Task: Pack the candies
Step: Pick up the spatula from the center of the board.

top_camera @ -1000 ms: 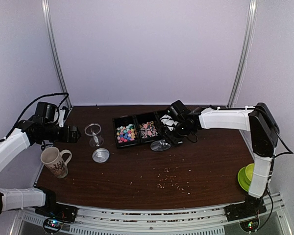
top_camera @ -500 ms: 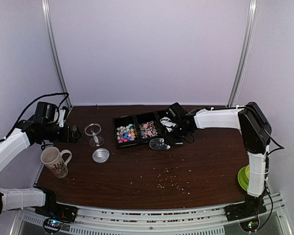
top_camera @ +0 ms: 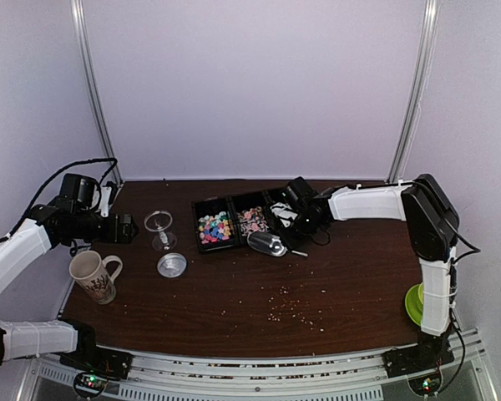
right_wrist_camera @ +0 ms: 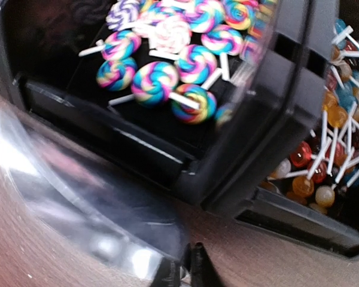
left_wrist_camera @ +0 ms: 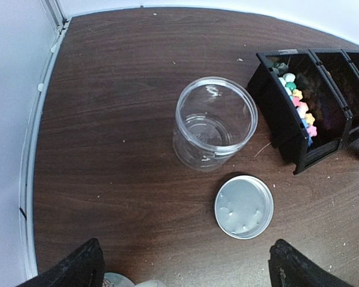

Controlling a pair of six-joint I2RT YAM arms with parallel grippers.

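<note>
Top external: A black three-compartment tray [top_camera: 234,219] was seen at the back middle of the table [top_camera: 359,276]. The candies [top_camera: 215,227], multicoloured, were piled in its left compartment. A clear jar [top_camera: 159,225] stood upright and uncapped left of the tray, and its lid [top_camera: 172,266] lay flat on the table just in front of it. A mug [top_camera: 94,276] was set at the left edge, and something green [top_camera: 416,302] sat at the right edge. Pale crumbs [top_camera: 292,311] were scattered over the front of the table. The left gripper [top_camera: 127,229] was held above the table left of the jar. The right gripper [top_camera: 288,238] was lowered at a silvery scoop [top_camera: 267,244] lying just in front of the tray.

Left wrist: The left gripper [left_wrist_camera: 185,266] was wide open and nothing was held in it. Jar [left_wrist_camera: 214,122] and lid [left_wrist_camera: 243,207] were seen below, near each other but apart. The candies [left_wrist_camera: 296,98] were seen in the nearest compartment of the tray [left_wrist_camera: 281,125], none in the jar.

Right wrist: The right gripper [right_wrist_camera: 188,272] was closed, its fingertips [right_wrist_camera: 198,269] pinched together on the end of the scoop [right_wrist_camera: 78,179], which was blurred. Swirl lollipops [right_wrist_camera: 167,78] were seen in one compartment and round stick lollipops [right_wrist_camera: 329,173] in the next.
</note>
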